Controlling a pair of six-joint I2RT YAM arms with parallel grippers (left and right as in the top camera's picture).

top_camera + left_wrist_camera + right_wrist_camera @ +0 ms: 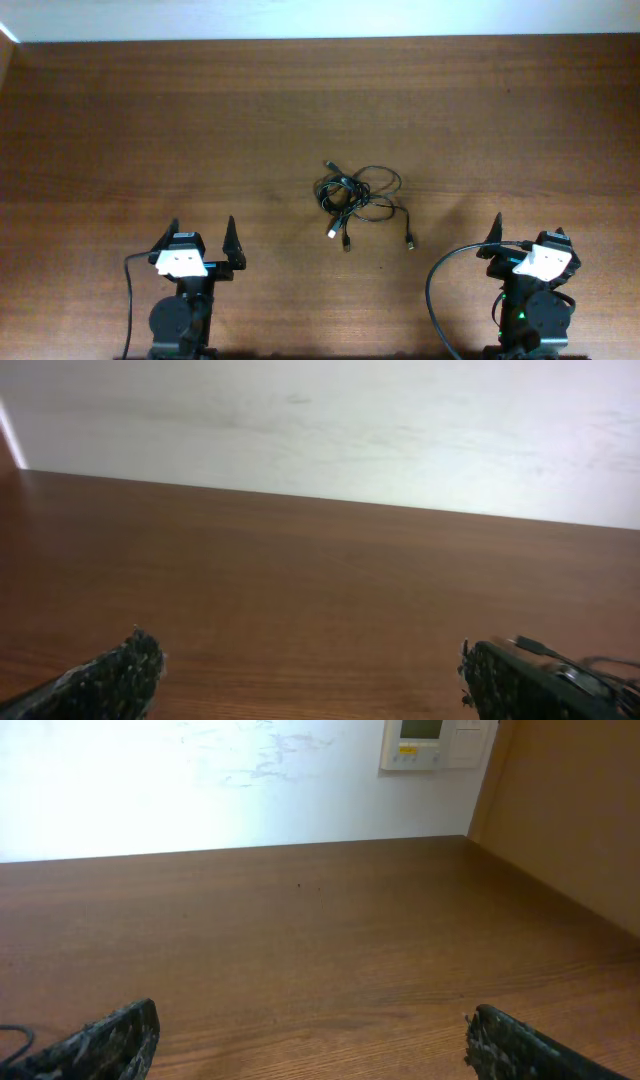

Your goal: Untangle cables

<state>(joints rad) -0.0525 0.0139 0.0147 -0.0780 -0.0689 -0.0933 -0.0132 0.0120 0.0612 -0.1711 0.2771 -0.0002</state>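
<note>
The cables lie as one knotted bundle of thin black cords in the middle of the brown table, with three plug ends trailing toward the front. My left gripper is open and empty at the front left, well short of the bundle. In the left wrist view the left gripper frames bare wood, and a cord with a plug shows behind its right finger. My right gripper is open and empty at the front right. In the right wrist view the right gripper also frames bare wood.
A thick black arm cable loops left of the right arm's base. A white wall rises behind the table's far edge. The right wrist view shows a wall panel and a wooden side board.
</note>
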